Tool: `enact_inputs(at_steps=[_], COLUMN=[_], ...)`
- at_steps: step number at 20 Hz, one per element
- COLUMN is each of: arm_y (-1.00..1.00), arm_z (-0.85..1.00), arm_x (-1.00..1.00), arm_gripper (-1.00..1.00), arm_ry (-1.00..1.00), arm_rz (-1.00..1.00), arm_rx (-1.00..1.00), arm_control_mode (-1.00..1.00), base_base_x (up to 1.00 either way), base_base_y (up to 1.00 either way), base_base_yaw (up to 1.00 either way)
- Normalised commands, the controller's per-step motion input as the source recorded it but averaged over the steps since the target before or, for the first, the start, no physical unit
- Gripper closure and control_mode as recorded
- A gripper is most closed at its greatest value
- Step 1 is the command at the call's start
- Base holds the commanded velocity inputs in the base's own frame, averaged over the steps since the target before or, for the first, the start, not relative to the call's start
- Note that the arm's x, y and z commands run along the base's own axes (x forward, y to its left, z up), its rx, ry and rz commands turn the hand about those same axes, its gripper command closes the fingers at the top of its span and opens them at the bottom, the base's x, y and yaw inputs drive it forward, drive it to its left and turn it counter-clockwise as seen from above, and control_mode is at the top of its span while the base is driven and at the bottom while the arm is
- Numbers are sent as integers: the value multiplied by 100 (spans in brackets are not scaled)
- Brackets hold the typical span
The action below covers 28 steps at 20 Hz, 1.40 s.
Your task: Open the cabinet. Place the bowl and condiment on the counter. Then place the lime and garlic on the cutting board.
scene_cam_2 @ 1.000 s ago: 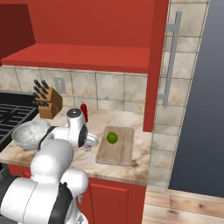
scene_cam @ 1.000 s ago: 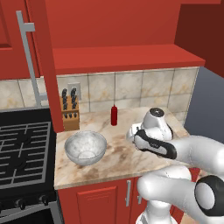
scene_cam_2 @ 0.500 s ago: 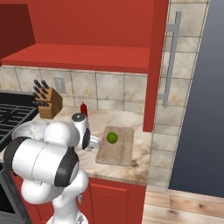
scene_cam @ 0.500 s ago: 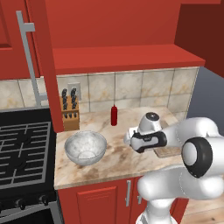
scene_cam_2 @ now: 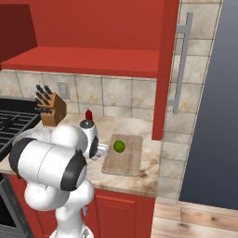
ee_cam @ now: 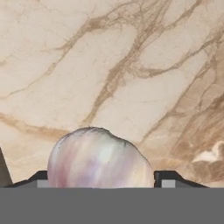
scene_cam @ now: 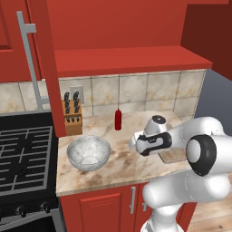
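Right at the gripper (ee_cam: 100, 179) the two dark fingertips (ee_cam: 171, 178) stand either side of the garlic (ee_cam: 99, 159), one at its 9 o'clock flank and one at its 3 o'clock flank in the hand view. They sit very close to the bulb, and they are actually pressing it, not only bracketing it. The garlic is held low between them, just off the counter (ee_cam: 109, 65), with bare marbled stone beyond it toward 12 o'clock. Its pinkish streaks run from 6 to 12 o'clock in that view, so its long axis probably runs along the gripper's line of sight and across the line between the fingers. The pointed tip itself cannot be made out.

In the right base view the hand is low over the counter, and the cutting board (scene_cam_2: 128, 160) lies just beside it at 3 o'clock. The lime (scene_cam_2: 119, 146) is already on the far part of that board. I judge that the coming move turns on this: a short carry toward 3 o'clock, setting the garlic down clear of the lime.

Farther out in the left base view, the bowl (scene_cam: 89, 152) sits on the counter at the hand's 9 o'clock. The condiment (scene_cam: 118, 119) stands upright at about 11 o'clock, and the cabinet (scene_cam: 113, 27) above is open.
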Motion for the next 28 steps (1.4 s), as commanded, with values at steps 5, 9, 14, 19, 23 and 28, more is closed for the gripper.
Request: enact_inputs(at_steps=[5, 9, 14, 19, 23, 28], arm_y=[-3, -52, -96, -83, -34, -6], arm_z=[36, 69, 34, -4, -14, -14], arm_x=[-17, -36, -22, -3, 19, 24], arm_gripper=[100, 100, 100, 100, 100, 100], arm_ry=[0, -3, 0, 5, 4, 1], arm_rz=[3, 12, 16, 7, 3, 5], arm_rx=[0, 0, 0, -1, -1, -1], arm_control_mode=[-100, -100, -100, -100, -100, -100], base_base_x=[0, 0, 0, 0, 0, 0], base_base_y=[0, 0, 0, 0, 0, 0], base_base_yaw=[0, 0, 0, 0, 0, 0])
